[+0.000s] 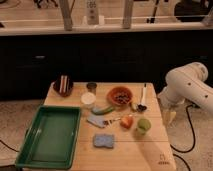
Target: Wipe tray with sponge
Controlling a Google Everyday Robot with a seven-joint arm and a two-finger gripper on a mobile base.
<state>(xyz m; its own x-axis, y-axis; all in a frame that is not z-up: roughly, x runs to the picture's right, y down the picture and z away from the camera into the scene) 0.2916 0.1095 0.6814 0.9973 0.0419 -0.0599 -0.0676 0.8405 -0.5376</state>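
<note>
Hanging beside the table's point(134, 156) right edge, gripper point(170, 117) points down, clear of everything; wide or narrow, can't tell. Sponge point(103, 140) lies flat on table, just right of tray point(50, 137). Tray sits at front-left corner.

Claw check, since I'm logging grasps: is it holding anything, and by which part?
Nothing is held. The claw hangs beside the table's right edge; the sponge lies on the table beside the tray.
</note>
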